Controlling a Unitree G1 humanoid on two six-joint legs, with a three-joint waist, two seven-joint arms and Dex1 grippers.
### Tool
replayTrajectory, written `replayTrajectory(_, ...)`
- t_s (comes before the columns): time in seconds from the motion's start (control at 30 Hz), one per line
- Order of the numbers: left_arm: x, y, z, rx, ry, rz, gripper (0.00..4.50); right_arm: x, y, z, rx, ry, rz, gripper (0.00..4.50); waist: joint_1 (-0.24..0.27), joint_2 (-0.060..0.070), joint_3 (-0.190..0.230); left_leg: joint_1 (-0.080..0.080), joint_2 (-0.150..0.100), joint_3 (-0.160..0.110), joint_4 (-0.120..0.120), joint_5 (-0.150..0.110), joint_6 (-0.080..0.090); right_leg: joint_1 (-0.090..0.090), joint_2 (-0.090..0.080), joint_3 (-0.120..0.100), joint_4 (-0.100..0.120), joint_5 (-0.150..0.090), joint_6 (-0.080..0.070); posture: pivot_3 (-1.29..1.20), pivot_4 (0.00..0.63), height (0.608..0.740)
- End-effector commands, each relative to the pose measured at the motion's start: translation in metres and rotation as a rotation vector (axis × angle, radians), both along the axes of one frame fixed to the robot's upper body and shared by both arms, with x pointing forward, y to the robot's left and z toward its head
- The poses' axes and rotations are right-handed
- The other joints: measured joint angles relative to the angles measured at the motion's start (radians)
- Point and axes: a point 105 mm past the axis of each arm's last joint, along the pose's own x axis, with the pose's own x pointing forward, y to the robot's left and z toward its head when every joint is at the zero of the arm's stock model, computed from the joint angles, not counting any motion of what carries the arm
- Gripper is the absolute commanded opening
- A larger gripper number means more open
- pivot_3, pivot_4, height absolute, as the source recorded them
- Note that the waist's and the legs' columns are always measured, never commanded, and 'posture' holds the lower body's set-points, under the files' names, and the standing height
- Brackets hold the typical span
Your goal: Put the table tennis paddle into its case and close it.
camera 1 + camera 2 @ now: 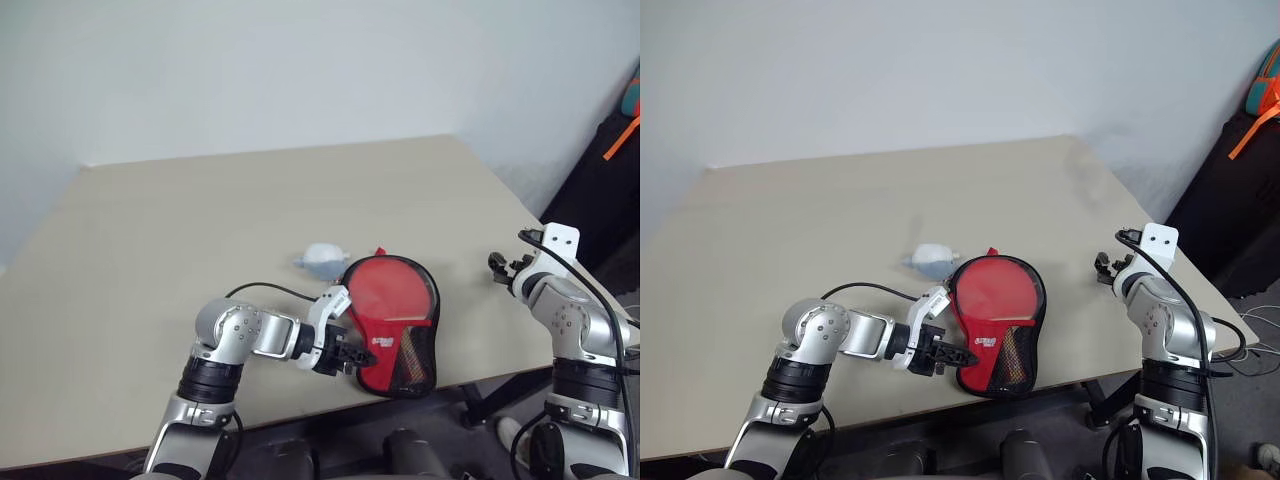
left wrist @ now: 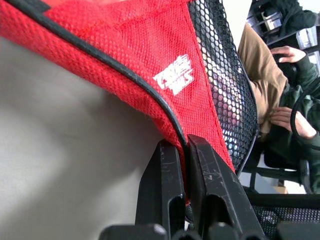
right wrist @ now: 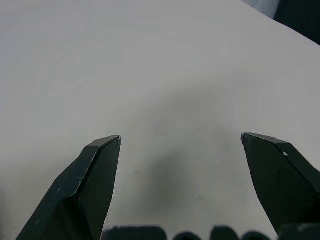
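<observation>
Nearby, a whitish lump point(image 1: 323, 259) sits just behind the case point(image 1: 395, 322).

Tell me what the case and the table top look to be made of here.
The case: soft woven fabric, red, with a black mesh pocket and black corded piping; the weave and mesh holes are plain in the left wrist view. The table: smooth, matte beige board, probably laminate; no grain or gloss shows, so that stays a guess.
</observation>
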Motion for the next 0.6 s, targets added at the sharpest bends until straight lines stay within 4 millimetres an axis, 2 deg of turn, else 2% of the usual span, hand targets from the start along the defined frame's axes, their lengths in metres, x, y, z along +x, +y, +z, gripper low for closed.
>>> replayTrajectory(0.03,-0.004,-0.003,0.012,-0.048,-0.019,-0.033,0.05,0.001,-0.001,0.016,-0.026,-0.050,-0.006,4.19,0.000,0.000,0.000,0.000,0.000,0.000,0.000,0.000,0.000,0.000,0.000,0.000,0.000,0.000,0.000,0.00,0.000,0.740)
replayTrajectory(0.13,-0.001,0.004,0.013,-0.037,-0.026,-0.018,0.69,0.003,0.000,0.017,-0.025,-0.054,-0.003,4.19,0.000,0.000,0.000,0.000,0.000,0.000,0.000,0.000,0.000,0.000,0.000,0.000,0.000,0.000,0.000,0.00,0.000,0.740)
replayTrajectory(0.2,0.004,0.009,0.016,-0.021,-0.051,-0.006,1.29,0.003,0.000,0.018,-0.025,-0.059,-0.002,4.19,-0.001,0.000,0.000,0.000,0.000,0.000,0.000,0.000,0.000,0.000,0.000,0.000,0.000,0.000,0.000,0.00,0.000,0.740)
replayTrajectory(0.4,0.008,0.019,0.023,-0.026,-0.051,0.003,3.42,0.009,0.002,0.021,-0.024,-0.068,0.012,4.19,-0.001,0.000,0.000,0.000,0.000,0.000,0.001,0.000,0.000,0.000,0.000,0.000,0.000,0.000,0.000,0.00,0.000,0.740)
replayTrajectory(0.53,0.017,0.037,0.040,-0.030,-0.176,0.018,3.42,0.012,0.002,0.029,-0.030,-0.090,0.025,4.19,-0.002,0.000,0.000,0.000,0.000,0.000,0.000,0.000,0.000,-0.001,0.000,0.000,0.000,0.000,0.000,0.00,0.000,0.740)
replayTrajectory(0.6,0.030,0.044,0.048,0.010,-0.378,0.010,3.42,0.013,0.002,0.032,-0.025,-0.105,0.035,4.19,-0.001,0.000,0.000,0.001,0.000,0.000,-0.001,0.000,0.000,-0.001,0.000,0.000,0.000,0.000,0.000,0.00,0.000,0.740)
